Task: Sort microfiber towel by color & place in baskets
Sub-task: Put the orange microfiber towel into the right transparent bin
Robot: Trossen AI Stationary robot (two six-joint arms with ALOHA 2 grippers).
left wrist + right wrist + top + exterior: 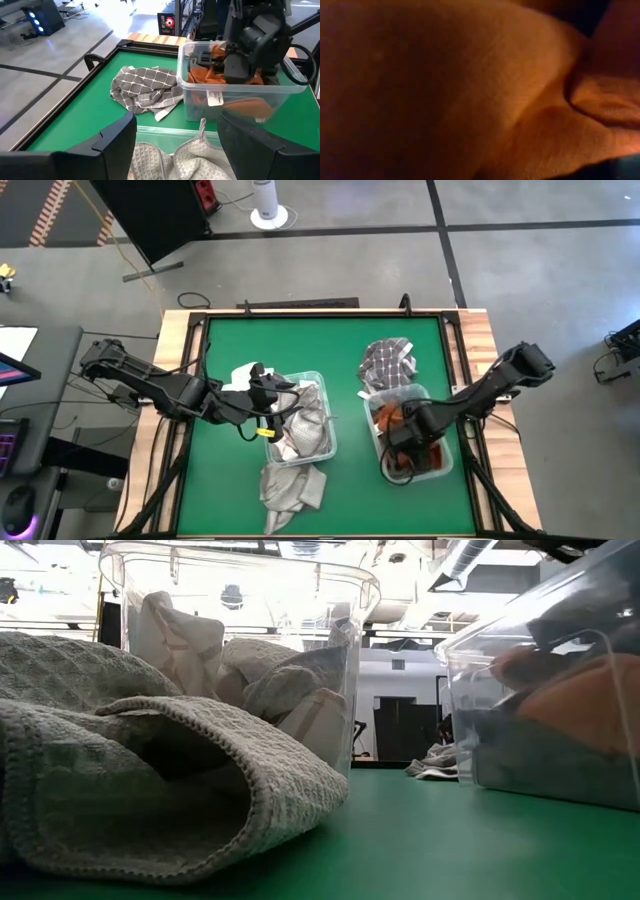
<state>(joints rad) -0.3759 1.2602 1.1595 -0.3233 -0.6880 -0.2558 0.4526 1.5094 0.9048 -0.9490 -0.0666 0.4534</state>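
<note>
Microfiber towels are lying across the green table: pale grey waffle-weave towels (300, 430) are filling the clear plastic tub on the left (322, 380), with another pale grey waffle-weave towel (290, 488) lying at the near edge. Orange towels (245, 105) are sitting in the clear plastic tub on the right (200, 100), a grey checked towel (388, 363) just behind it. The left gripper (272, 395) is hovering spread wide over the left tub, holding nothing. The right gripper (400, 442) is pressing down into the orange towels; I cannot tell its fingers' spread.

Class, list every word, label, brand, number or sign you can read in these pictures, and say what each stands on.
None can be read.
White label on the right basket, seen from the left wrist: print too small to read.
Yellow tag near the left gripper, seen from above: no readable text.
</note>
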